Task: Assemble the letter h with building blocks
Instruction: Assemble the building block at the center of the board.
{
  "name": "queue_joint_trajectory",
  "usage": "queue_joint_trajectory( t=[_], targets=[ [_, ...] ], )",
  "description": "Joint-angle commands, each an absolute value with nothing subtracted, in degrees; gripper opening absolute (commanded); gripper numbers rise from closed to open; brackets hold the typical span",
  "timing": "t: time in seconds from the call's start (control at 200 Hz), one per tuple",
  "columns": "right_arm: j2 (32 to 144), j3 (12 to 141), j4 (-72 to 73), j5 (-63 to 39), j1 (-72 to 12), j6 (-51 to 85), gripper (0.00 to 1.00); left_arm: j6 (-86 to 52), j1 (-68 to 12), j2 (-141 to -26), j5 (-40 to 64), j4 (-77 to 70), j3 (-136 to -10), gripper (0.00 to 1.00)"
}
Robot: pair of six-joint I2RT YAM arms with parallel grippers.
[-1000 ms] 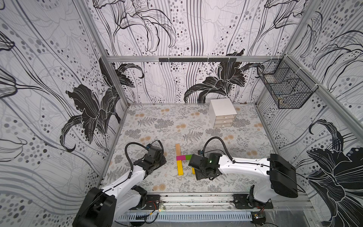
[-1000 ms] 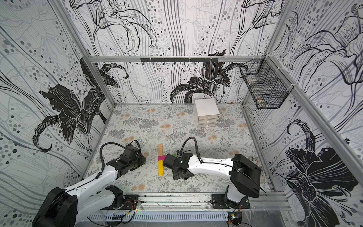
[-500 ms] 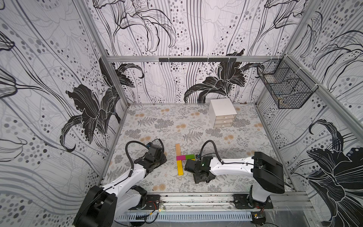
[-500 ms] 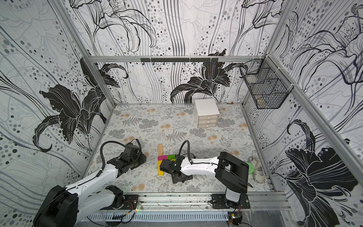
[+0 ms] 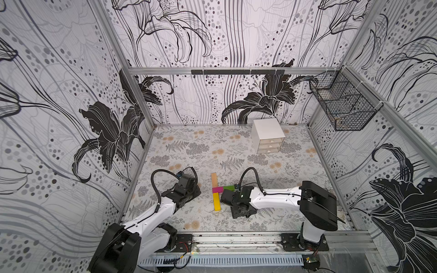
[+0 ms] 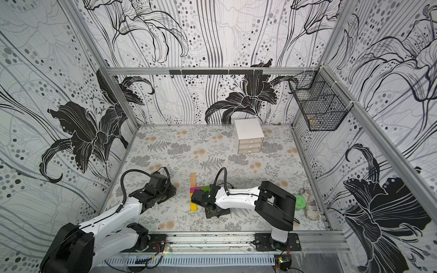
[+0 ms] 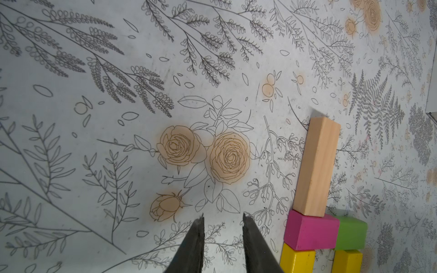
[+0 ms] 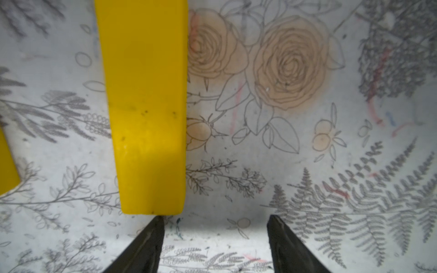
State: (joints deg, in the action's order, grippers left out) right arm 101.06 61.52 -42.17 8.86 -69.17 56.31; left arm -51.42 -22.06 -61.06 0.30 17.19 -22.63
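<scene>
Yellow leg (image 8: 146,106) lies just ahead of the right gripper (image 8: 215,219), jaws apart and empty; second yellow leg (image 8: 7,165) is cut off. Left gripper (image 7: 222,216), narrowly parted, holds nothing beside the letter h (image 7: 309,230).

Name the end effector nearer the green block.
Right. Right end effector: at the foot of the yellow leg touching the green block. Left end effector: left of the pink block.

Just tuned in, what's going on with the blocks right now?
The letter h looks laid out flat on the table: tan block as upright, pink block and green block across, two yellow blocks as legs. The right gripper is open and empty, just off one leg's end. The left gripper hovers beside the shape, open, holding nothing.
</scene>
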Motion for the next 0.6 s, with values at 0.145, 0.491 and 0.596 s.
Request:
queue_joint_trajectory(
  t=[0.145,0.491,0.596],
  targets=[
    [102.45,63.19,-43.04,10.21,-68.81,55.91,0.72,-50.45,-21.69,-60.89,0.27,16.26,-23.31,0.31],
    [102.89,63.58,-43.24,10.70,-68.71,55.95,0.71,-50.45,-21.64,-60.73,0.18,16.25,-23.03,0.31],
    [103.16,63.89,-43.57,10.97,-68.72,55.90,0.71,-50.45,-21.68,-60.74,0.18,16.09,-22.95,0.31]
  ],
)
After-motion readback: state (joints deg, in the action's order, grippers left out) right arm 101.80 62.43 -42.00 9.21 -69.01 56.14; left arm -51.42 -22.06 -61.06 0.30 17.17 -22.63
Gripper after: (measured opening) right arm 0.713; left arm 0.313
